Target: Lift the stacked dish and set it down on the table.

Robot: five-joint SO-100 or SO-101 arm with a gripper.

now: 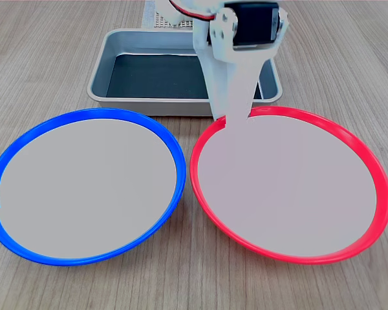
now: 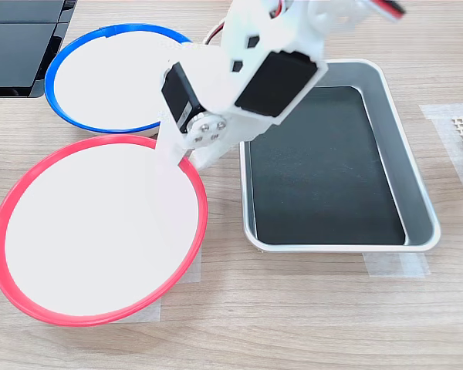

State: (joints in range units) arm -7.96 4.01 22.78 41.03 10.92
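The white robot hand [image 2: 174, 150] pinches the far rim of the large red-rimmed round plate [image 1: 291, 187], apparently closed on it, centre-right on the wood-grain counter [image 1: 52, 64].

White plastic arm [image 2: 270, 46], black servos [image 1: 255, 24], red cable, perhaps screws.

The first exterior view looks down steeply from close in front of the two plates, the red plate [image 1: 291, 187] at 3 o'clock, the tray [image 1: 116, 71] at 12. The second exterior view looks from overhead, tray [image 2: 417, 193] at 3 o'clock. Both exterior views share plates, tray, arm and table [image 1: 39, 51].
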